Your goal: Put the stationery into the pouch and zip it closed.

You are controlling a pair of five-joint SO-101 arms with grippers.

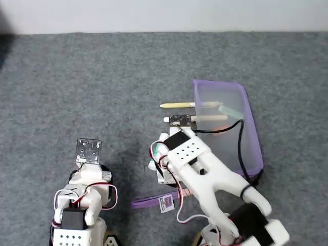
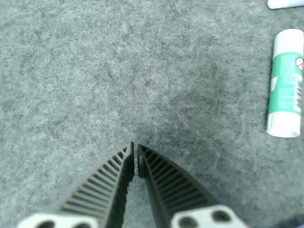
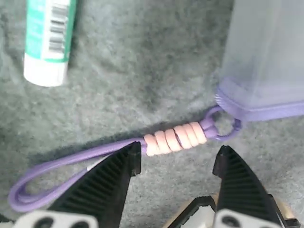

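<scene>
Right wrist view: open gripper poised over the pouch's pull cord.
Purple translucent pouch [image 3: 266,57] lies on the grey mat [image 3: 156,71]. It is judged light and soft-walled, likely to slide or crumple if pushed. A limp cord [image 3: 71,161] is tied to a ring at its corner, and the pink wrapped section [image 3: 175,137] looks the firmest place to take hold. The right gripper [image 3: 179,156] is spread wide, jaws either side of that wrap, holding nothing; contact cannot be confirmed. The glue stick [image 3: 47,38] lies loose near the cord and is judged rigid, smooth and prone to rolling. The left gripper [image 2: 135,152] is clenched and empty over bare mat.
</scene>
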